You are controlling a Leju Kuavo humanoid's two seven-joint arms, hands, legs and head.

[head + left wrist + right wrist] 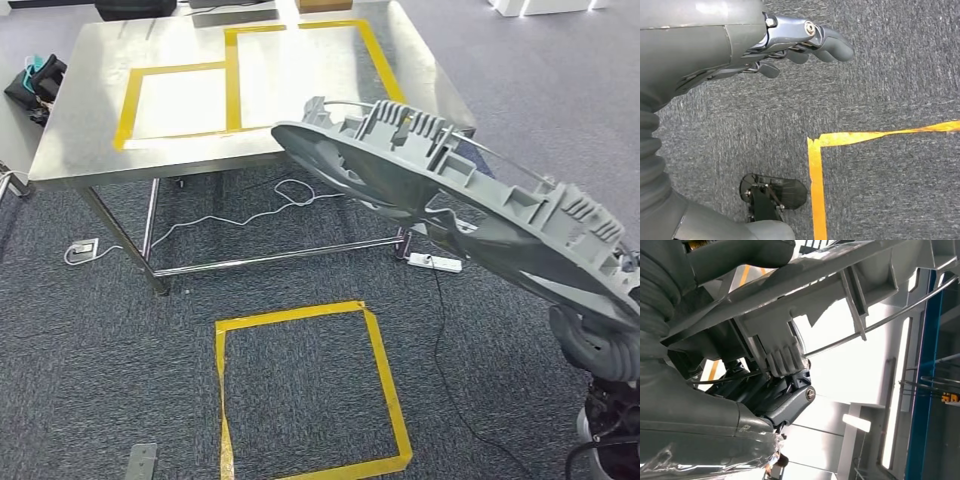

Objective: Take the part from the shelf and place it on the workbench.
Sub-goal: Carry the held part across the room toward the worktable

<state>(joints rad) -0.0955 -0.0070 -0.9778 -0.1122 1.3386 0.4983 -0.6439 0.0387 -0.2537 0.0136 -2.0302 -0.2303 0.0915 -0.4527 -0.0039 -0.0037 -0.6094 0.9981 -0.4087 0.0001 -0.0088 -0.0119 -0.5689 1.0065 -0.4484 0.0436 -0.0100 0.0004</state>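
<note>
Part: long grey moulded plastic part with ribs and a thin wire bail (453, 200), nearest the head camera, carried in the air on a tilt; its far tip overhangs the near right corner of the surface, its body still off it.
Right hand: right hand (783, 395) under the part's near end, fingers (791, 405) clamped against a ribbed lug, grasping the part.
Left hand: left hand (806, 42) hanging over grey carpet, fingers (832, 45) loosely curled, holding nothing.
Surface: bare steel workbench (75, 140) with yellow tape rectangles (181, 100) marking the drop zones.
Floor: yellow tape square (309, 390), white cable (249, 215) and white power strip (434, 262).
Risk, leverage: a one-ended grip on so long a part probably lets it sag or twist out.
Risk, collision: the leading tip may strike the surface edge if lowered early.
Risk, footing: cables lie near the approach.
Writing: none legible.
</note>
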